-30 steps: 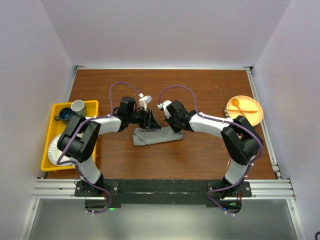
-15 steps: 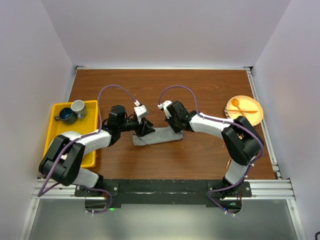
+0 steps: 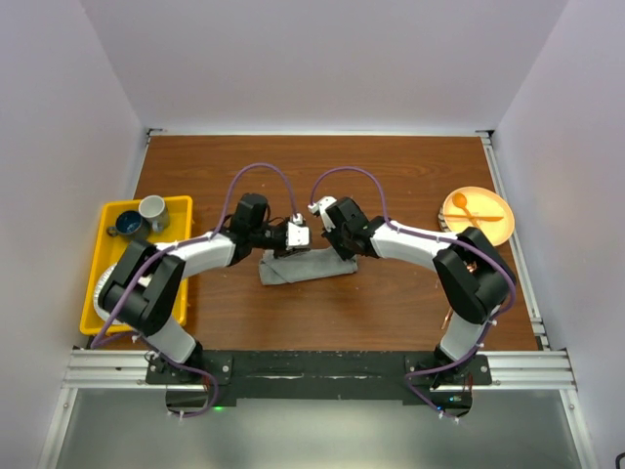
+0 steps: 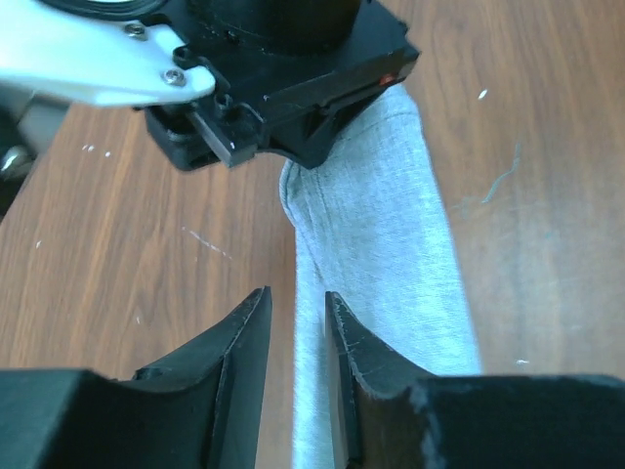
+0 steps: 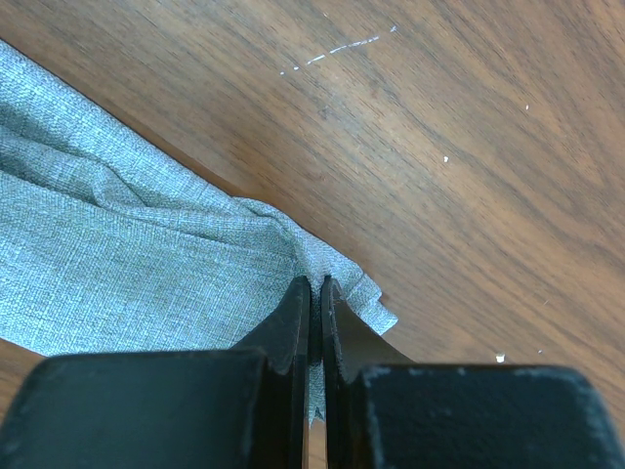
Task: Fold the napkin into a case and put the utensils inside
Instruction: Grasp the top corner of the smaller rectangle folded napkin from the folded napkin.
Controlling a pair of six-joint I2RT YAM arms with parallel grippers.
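Left wrist: left claw (image 4: 296, 318) narrowly open astride napkin (image 4: 381, 254) edge; right claw (image 5: 314, 288) pinching napkin corner, wood (image 5: 439, 147) beyond.

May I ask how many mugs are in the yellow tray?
2: a dark blue mug in its far-left corner, a grey mug beside it; the left arm may hide more.
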